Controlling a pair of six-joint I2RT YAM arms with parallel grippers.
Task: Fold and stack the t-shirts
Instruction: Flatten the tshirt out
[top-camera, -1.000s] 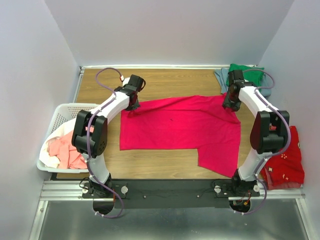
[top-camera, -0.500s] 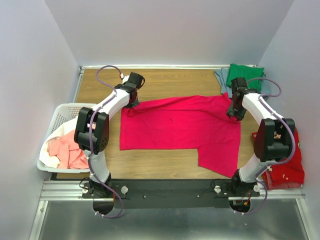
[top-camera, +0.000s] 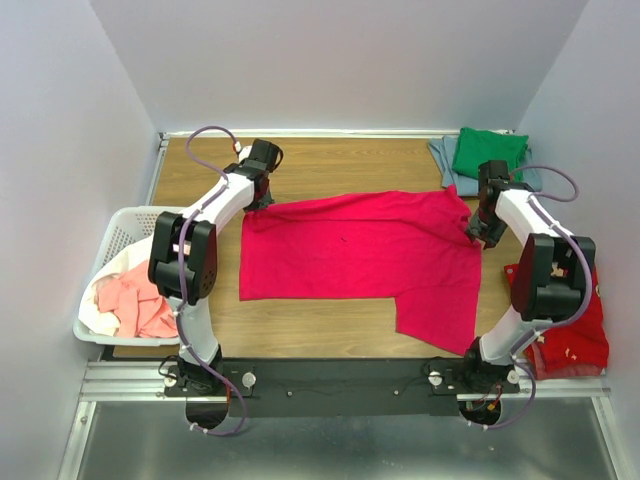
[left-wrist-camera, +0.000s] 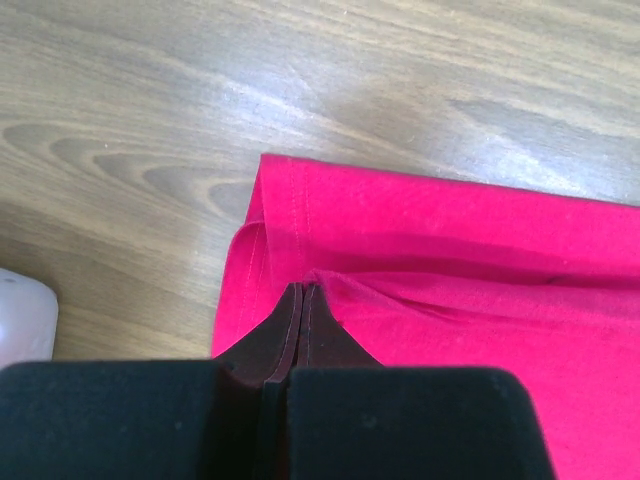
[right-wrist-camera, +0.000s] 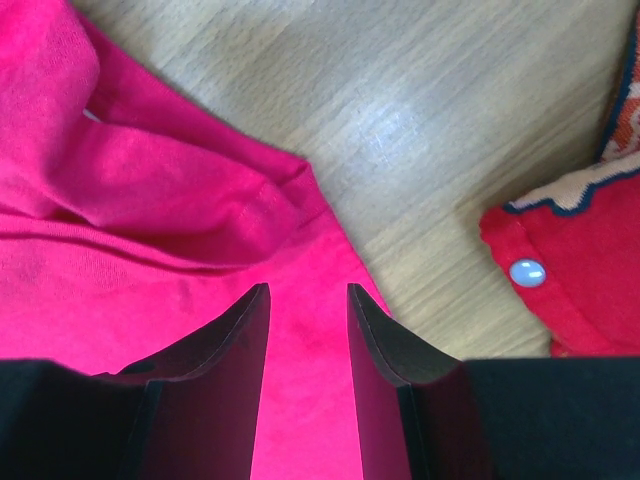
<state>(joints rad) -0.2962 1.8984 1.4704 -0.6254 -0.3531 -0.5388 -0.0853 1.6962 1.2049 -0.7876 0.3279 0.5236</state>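
Note:
A crimson-pink t-shirt lies spread flat across the middle of the table. My left gripper is at its far left corner and is shut on the hem; in the left wrist view the cloth puckers up into the closed tips. At the shirt's far right edge, my right gripper hovers open, its fingers straddling flat cloth and gripping nothing. A green t-shirt lies folded on a grey-blue one at the far right corner.
A white lattice basket at the left edge holds salmon-pink and white cloth. A red patterned cloth lies off the table's right side, close to the right gripper. Bare wood shows beyond and in front of the shirt.
The left gripper has drawn the shirt's far left corner slightly further away and leftwards. The right gripper has shifted right and nearer along the right edge, staying open.

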